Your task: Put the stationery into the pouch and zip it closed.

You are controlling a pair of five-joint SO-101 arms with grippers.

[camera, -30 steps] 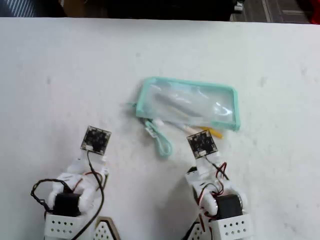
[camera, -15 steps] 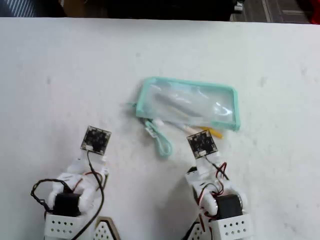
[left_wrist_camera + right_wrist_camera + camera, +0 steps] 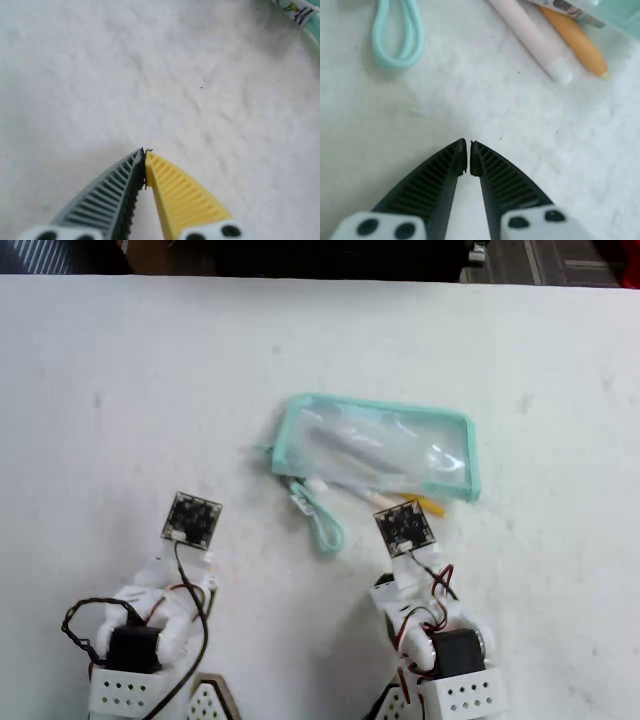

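Left gripper (image 3: 145,156): fingers closed tip to tip, holding nothing, over bare table (image 3: 100,75).
Right gripper (image 3: 468,152): closed, holding nothing, short of the pens.
Strap (image 3: 397,35): teal loop, flat on table.
Pink pen (image 3: 532,40), orange pen (image 3: 575,42): side by side, poking from pouch's near edge.
Pouch (image 3: 375,445): clear, teal-edged, flat mid-table.

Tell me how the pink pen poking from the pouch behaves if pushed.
The pink pen looks round and smooth, so it would likely roll on the table. It seems rigid and light; a push along its length should probably slide it into the pouch, maybe nudging the orange pen beside it.
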